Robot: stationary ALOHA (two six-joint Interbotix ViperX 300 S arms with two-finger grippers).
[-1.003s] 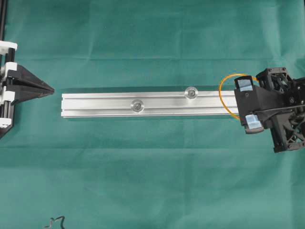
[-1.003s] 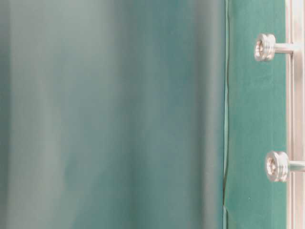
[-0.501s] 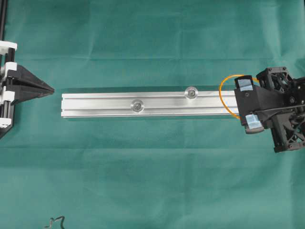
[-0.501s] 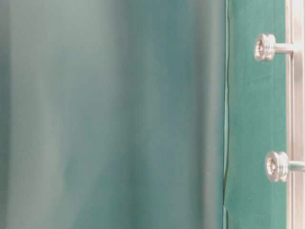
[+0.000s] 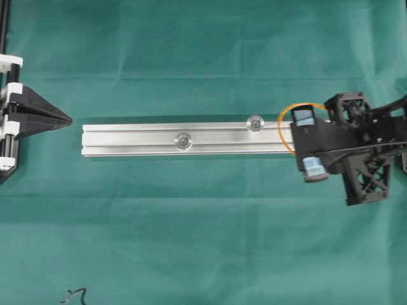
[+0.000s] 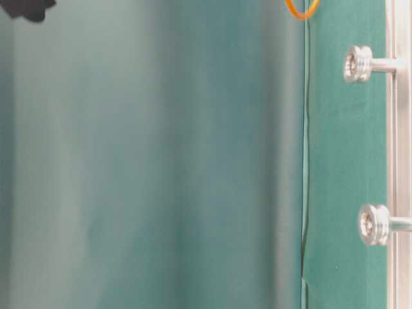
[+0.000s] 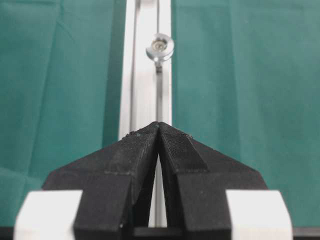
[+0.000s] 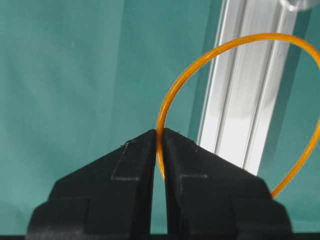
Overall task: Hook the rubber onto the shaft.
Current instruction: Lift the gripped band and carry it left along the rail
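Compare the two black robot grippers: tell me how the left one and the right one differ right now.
1. The right gripper pinches the thin orange rubber band; the left gripper is shut on nothing.
2. In the overhead view the right gripper sits over the right end of the silver aluminium rail; the left gripper sits just off the rail's left end.
Shared: both have black jaws, closed.

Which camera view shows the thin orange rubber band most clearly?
The right wrist view: the thin orange rubber band fills it, pinched between black fingers. Overhead shows a small arc; table-level only a sliver; the left wrist view shows none.
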